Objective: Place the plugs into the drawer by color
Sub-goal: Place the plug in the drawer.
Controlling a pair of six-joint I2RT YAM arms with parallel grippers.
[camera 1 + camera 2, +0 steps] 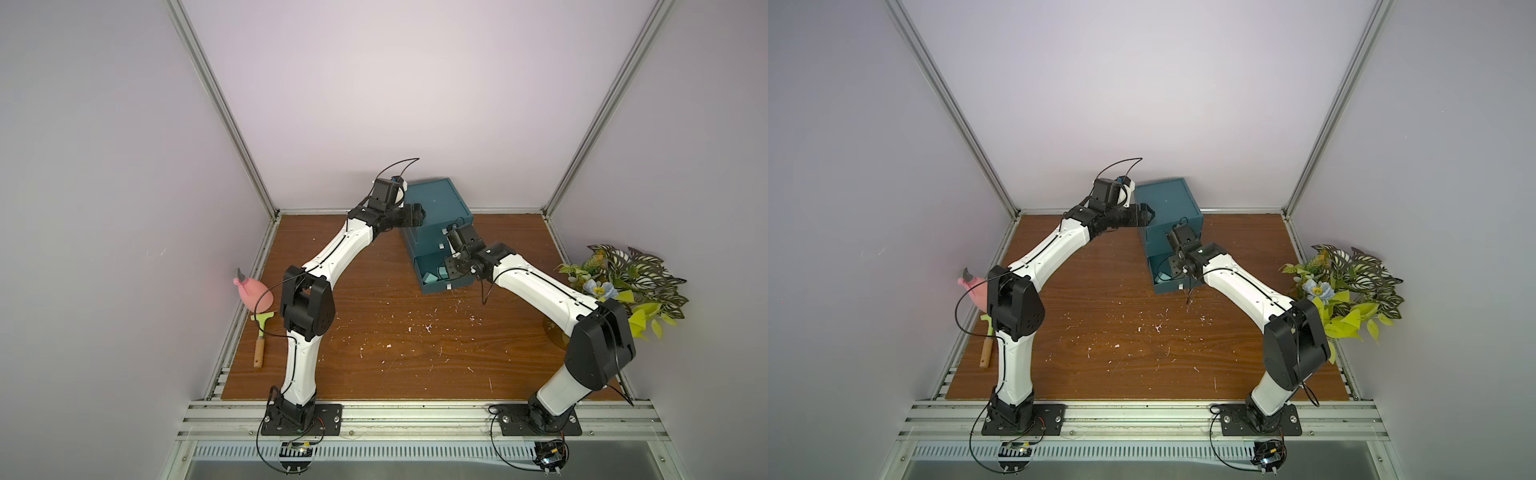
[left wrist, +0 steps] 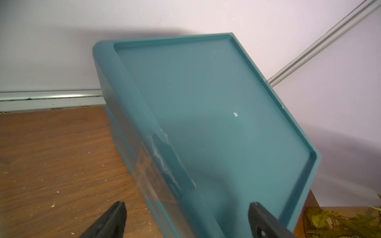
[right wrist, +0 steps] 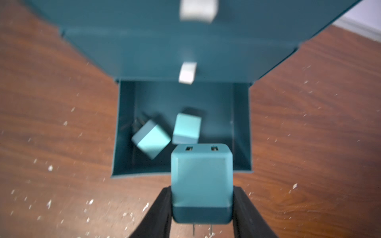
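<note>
At lower centre, right wrist view, the right gripper (image 3: 202,192) is clamping a turquoise plug (image 3: 201,175) by the front lip of the open bottom drawer (image 3: 123,123); 2 matching plugs (image 3: 151,140) are lying inside. Advance before releasing; the left gripper (image 2: 187,208) is gaping.

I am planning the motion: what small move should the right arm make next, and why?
Probably carry the turquoise plug, clamped in the right gripper, a little forward over the open bottom drawer and release; two matching plugs already lie there.
</note>
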